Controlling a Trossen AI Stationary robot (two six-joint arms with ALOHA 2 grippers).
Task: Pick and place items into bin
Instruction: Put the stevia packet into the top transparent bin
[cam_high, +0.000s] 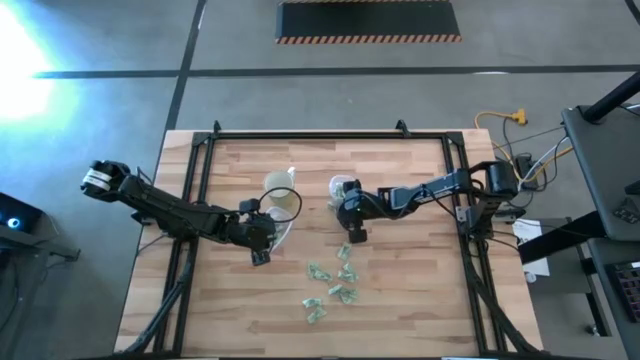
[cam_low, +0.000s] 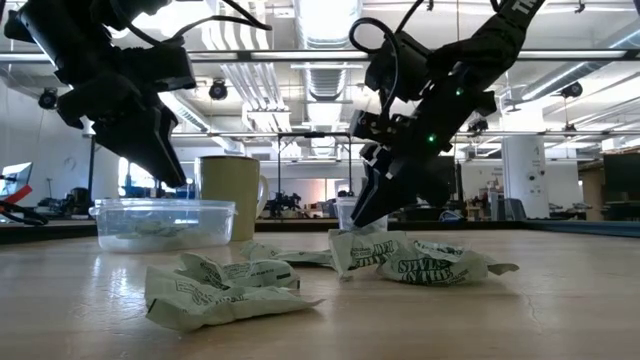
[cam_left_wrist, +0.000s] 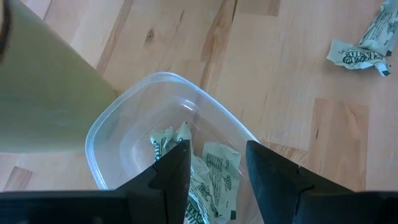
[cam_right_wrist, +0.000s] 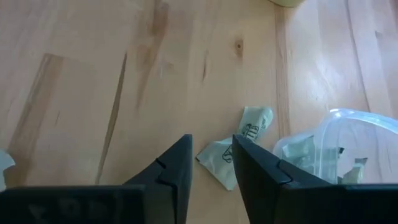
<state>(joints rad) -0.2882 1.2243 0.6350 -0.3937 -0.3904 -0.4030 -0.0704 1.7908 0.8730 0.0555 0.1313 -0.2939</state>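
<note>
Bare worktop (cam_high: 400, 300) lies beside the right end effector (cam_right_wrist: 211, 163), parted, empty over an item (cam_right_wrist: 233, 149); left end effector (cam_left_wrist: 214, 168) gapes empty above the bin (cam_left_wrist: 124, 134)

The right end effector (cam_right_wrist: 211, 163), fingers parted, hovers over a wrapped item (cam_right_wrist: 239, 144) beside the clear bin (cam_right_wrist: 348, 134).

Pale-green crinkled wrapped items (cam_high: 335, 285): loose cluster on table; several inside clear bin (cam_left_wrist: 118, 134).
</note>
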